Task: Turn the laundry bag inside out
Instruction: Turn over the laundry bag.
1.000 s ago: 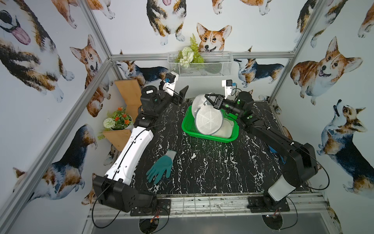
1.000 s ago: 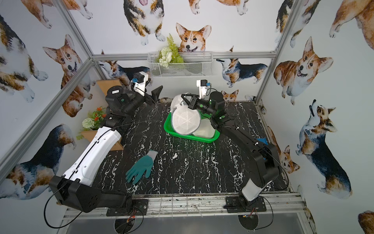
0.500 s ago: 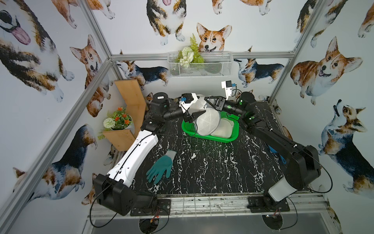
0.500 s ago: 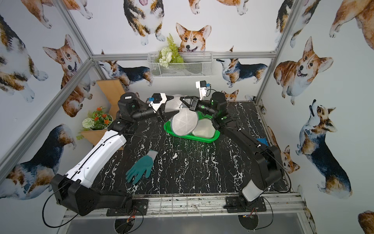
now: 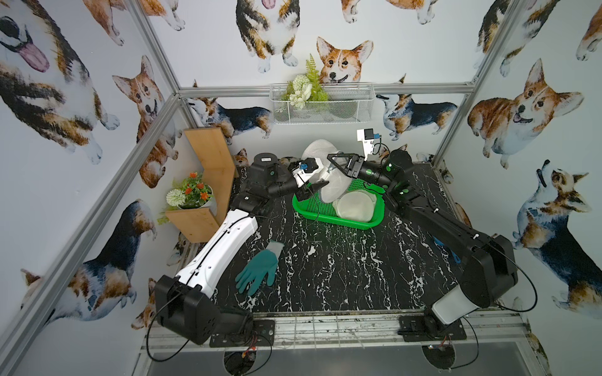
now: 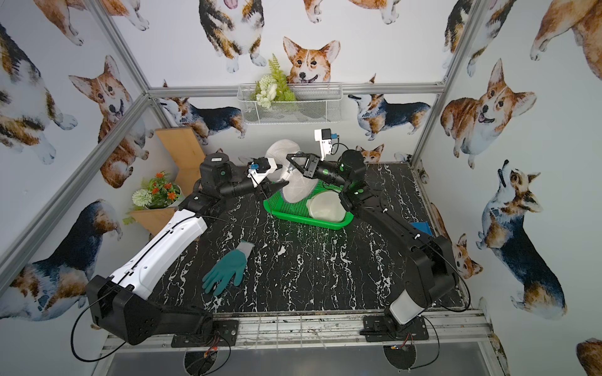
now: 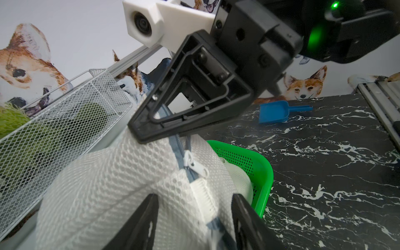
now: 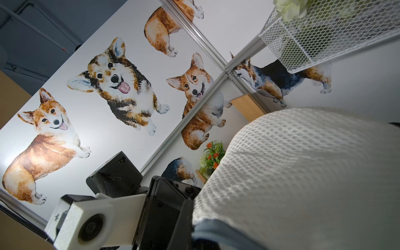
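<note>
The white mesh laundry bag (image 5: 335, 187) (image 6: 294, 192) hangs upright over the green basket (image 5: 325, 217) at the back of the table. My right gripper (image 5: 329, 157) (image 6: 288, 157) is shut on its upper edge beside the grey zipper tape, seen close in the left wrist view (image 7: 138, 134). My left gripper (image 5: 317, 186) (image 7: 194, 195) reaches in from the left, open, its two fingers standing apart with the bag's lower mesh (image 7: 108, 194) and seam between them. The white zipper pull (image 7: 195, 167) lies just beyond. Mesh (image 8: 303, 173) fills the lower right of the right wrist view and hides that gripper's fingers.
A second folded white mesh piece (image 5: 355, 205) lies in the basket. A teal glove (image 5: 259, 268) lies front left on the black marble table. A blue scoop (image 7: 279, 111) sits at the right edge. A wire wall basket (image 5: 322, 107) and a wooden shelf with flowers (image 5: 195, 195) stand behind.
My left arm has swung from the back left over to the bag, and its fingers now straddle the lower mesh, closer together than before. The right gripper kept hold of the bag.
</note>
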`<state>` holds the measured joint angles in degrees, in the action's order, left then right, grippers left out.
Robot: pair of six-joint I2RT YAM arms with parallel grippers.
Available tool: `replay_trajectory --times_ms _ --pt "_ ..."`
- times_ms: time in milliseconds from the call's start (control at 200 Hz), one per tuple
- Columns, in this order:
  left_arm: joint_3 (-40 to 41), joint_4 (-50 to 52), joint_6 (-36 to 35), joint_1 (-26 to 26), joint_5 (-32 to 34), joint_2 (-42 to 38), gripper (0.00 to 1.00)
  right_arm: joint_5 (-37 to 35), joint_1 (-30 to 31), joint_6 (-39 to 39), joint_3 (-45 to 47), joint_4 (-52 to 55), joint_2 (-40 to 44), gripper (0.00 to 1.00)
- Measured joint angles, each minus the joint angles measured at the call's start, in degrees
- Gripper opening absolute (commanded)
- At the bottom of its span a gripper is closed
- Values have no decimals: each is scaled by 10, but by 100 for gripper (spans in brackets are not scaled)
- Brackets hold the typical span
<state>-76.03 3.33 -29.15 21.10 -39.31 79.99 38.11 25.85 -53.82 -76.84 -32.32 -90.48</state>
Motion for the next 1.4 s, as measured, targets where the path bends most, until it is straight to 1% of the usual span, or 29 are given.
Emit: replay_trajectory --times_ms 65,155,230,265,355,586,736,841,861,886,981,1011,1041,1096,1146,1201,1266,1326,1401 --pt "0 5 -8 2 8 0 56 1 0 -3 -1 -5 -2 0" --pt "0 6 -20 4 19 1 66 8 0 -11 -5 -7 -7 0" --pt "0 5 -19 6 34 4 67 8 3 -12 -10 -9 -10 0" --pt "1 4 -19 6 36 5 66 9 4 -12 -12 -9 -12 0" --pt "8 -5 -18 6 52 7 56 8 8 -12 -15 -11 -16 0" --pt "14 -27 -4 6 72 8 23 3 9 -14 -15 -17 -18 0" --pt "17 -34 -4 5 67 8 1 -22 10 2 -15 1 -10 0" --pt "19 -32 -6 2 57 7 0 -46 11 20 -15 28 -6 0" --pt "19 -31 -4 1 56 7 0 -52 11 23 -16 35 -5 5" --pt "19 -31 -1 -1 53 7 0 -61 11 30 -16 46 -3 15" --pt "14 -26 26 -11 38 11 0 -107 11 61 -21 102 7 44" --pt "7 -25 38 -15 30 16 0 -128 10 74 -23 121 11 50" --pt "-2 -21 53 -21 25 24 0 -151 7 88 -25 139 18 54" --pt "-20 -13 84 -31 16 42 0 -195 0 119 -25 175 32 58" --pt "-34 1 106 -37 16 54 0 -230 -8 145 -18 198 47 60" --pt "-41 13 130 -38 16 63 0 -265 -16 177 -1 223 66 60" --pt "-42 20 151 -38 16 66 0 -303 -21 223 22 247 86 57" --pt "-42 21 169 -37 15 66 0 -322 -15 282 39 263 99 56" --pt "-44 20 189 -37 12 67 0 -336 20 384 66 265 115 56"
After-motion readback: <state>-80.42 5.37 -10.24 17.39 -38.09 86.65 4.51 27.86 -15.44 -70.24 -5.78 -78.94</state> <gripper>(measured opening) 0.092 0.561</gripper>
